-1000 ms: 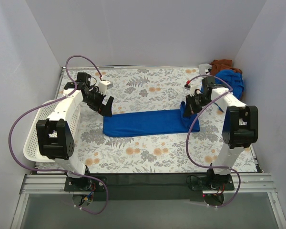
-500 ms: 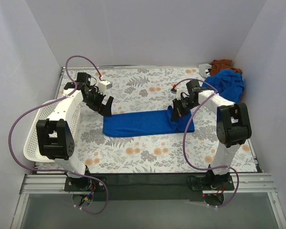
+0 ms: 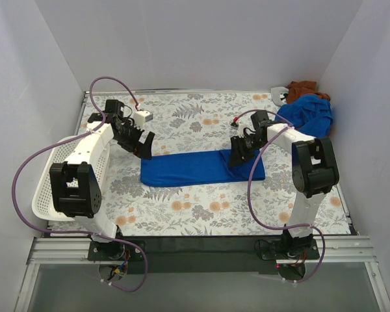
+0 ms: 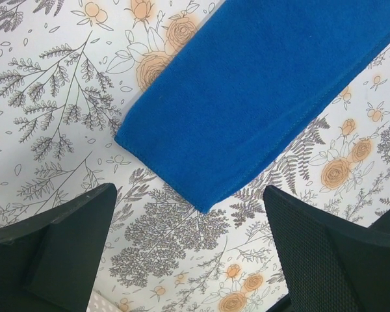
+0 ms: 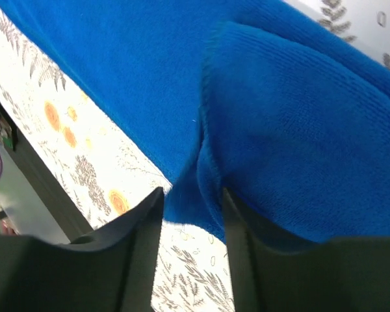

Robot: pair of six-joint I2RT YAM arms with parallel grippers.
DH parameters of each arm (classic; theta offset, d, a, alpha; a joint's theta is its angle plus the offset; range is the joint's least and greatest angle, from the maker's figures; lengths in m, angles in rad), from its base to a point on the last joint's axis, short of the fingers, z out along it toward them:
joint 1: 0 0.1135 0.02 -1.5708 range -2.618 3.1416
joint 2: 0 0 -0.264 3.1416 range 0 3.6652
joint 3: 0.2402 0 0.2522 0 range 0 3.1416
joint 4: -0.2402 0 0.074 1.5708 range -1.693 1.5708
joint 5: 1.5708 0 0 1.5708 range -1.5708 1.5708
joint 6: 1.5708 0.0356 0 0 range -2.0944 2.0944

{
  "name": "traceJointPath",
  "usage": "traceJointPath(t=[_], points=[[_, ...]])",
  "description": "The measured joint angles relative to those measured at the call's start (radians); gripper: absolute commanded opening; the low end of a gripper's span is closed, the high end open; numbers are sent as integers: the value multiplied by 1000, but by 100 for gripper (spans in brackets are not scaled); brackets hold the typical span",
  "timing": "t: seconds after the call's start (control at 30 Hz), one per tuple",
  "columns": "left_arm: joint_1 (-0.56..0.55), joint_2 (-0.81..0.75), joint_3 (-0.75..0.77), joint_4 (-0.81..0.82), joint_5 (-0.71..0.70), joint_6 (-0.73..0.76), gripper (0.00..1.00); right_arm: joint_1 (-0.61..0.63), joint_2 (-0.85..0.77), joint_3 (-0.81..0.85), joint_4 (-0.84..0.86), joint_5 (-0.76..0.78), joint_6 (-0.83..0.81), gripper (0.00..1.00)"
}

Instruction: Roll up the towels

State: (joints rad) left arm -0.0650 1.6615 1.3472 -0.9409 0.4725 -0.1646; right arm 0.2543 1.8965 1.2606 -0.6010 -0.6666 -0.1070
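From the top camera I see one blue towel lying flat across the middle of the floral worktop, long side running left to right. Its right end is folded back over itself. The left gripper hovers over the towel's left end with its jaws spread wide. The right gripper is down at the folded right end. A bunched blue towel sits in the far right corner, touching a brown cloth behind it. A white basket hangs off the worktop's left edge.

On the left wrist camera, the left gripper is wide apart and holds nothing. The towel's near corner lies flat on the worktop between the two fingers and below them.

On the right wrist camera, the right gripper has only a narrow gap between its fingers. The towel's folded edge runs down into line with that gap. I cannot tell whether the jaws are pinching the cloth or just clear of it.
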Motion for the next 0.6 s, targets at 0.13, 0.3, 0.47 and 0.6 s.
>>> traceJointPath(t=[0.13, 0.3, 0.47, 0.6], points=[[-7, 0, -2, 1, 3, 11, 73, -5, -2, 31, -24, -21, -28, 45], [-55, 9, -45, 8, -1, 19, 45, -71, -32, 104, -54, 9, -82, 31], [-101, 74, -82, 23, -14, 5, 34, -127, -40, 134, -60, 117, -161, 20], [-118, 146, -95, 35, -41, -6, 30, -126, -36, 110, -75, 179, -212, 18]])
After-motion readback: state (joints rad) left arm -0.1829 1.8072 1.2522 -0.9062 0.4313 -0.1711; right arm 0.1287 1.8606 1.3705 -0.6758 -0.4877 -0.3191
